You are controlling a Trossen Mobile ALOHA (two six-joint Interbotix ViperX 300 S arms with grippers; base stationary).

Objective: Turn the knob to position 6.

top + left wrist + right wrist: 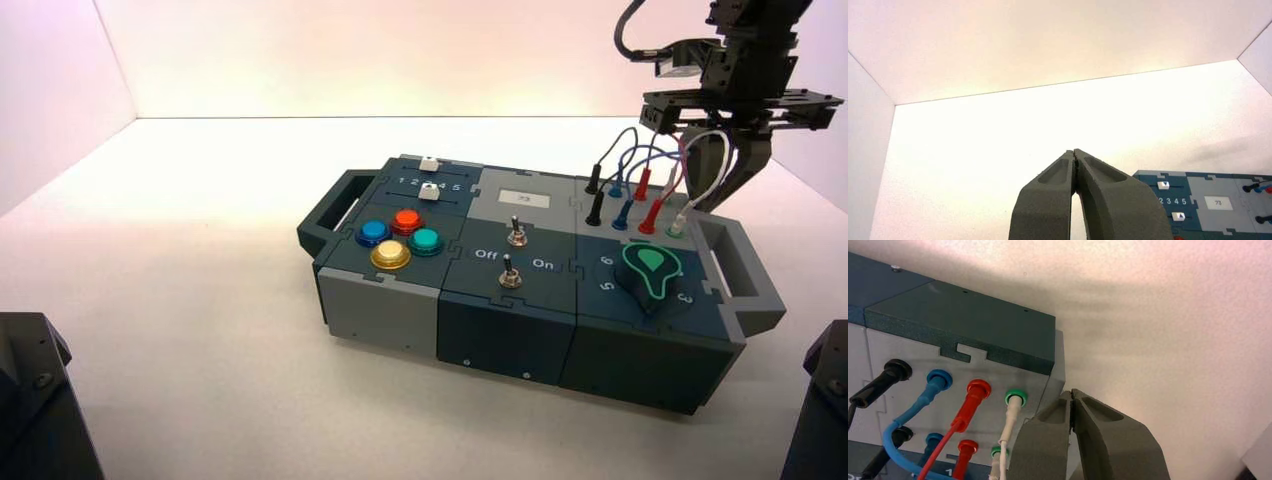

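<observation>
The right gripper (728, 180) is down at table level just off the box's (520, 330) far right corner, behind the wires (650, 165); its wrist view shows the fingertips pressed together, nothing between them; it is not yet over the knob (653, 274). The knob sits on the box's near right panel, with the 6 (606, 261) printed just to its left; where its tip points cannot be read from here. To do this well, the arm likely needs to clear the wires, come down over the knob, open wide enough to straddle it, grip squarely, then rotate steadily toward the 6. The left gripper (1075, 165) waits off to the box's left, tips closed, empty.
</observation>
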